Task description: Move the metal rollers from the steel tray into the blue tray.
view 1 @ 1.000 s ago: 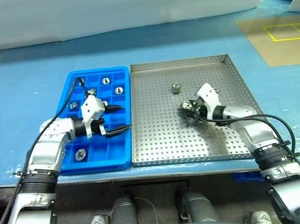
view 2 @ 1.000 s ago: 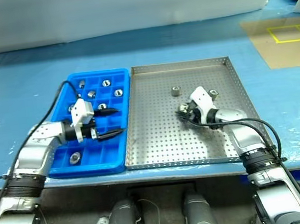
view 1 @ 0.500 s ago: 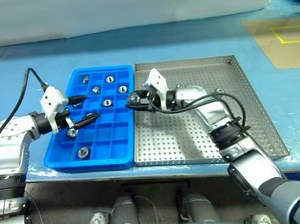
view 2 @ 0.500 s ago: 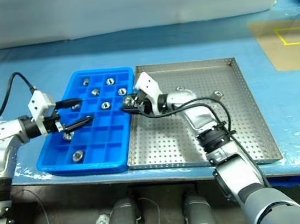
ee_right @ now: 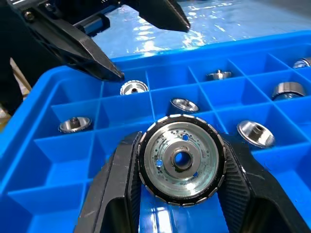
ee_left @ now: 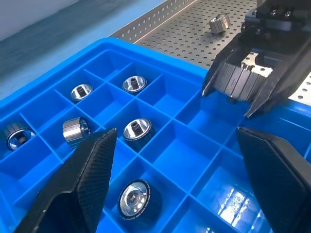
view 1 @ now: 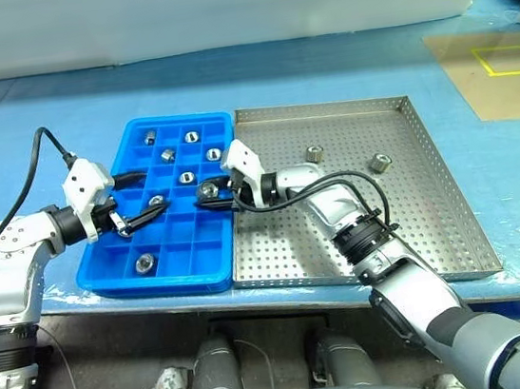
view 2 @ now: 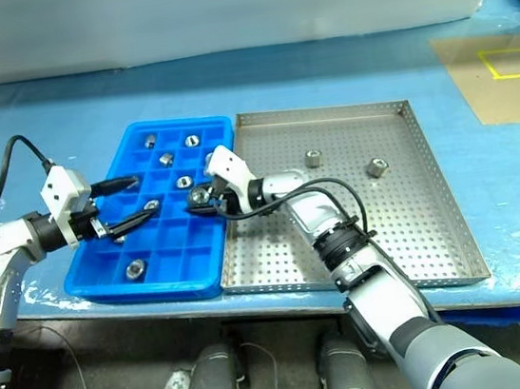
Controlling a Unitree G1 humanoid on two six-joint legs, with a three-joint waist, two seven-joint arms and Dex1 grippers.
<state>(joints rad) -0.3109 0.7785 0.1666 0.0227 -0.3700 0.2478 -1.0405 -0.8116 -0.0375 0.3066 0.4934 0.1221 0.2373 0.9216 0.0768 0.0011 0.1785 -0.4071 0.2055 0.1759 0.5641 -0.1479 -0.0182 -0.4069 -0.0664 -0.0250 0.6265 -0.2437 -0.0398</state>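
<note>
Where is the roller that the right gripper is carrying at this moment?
In the left eye view the roller sits clamped in the right gripper, over the blue tray's right-hand compartments, near the steel tray.

Blue tray (view 1: pixel 106 263): both grippers crowd over its middle rows. Near-edge compartments open, apart from one roller (view 1: pixel 144 263) lying there.
</note>
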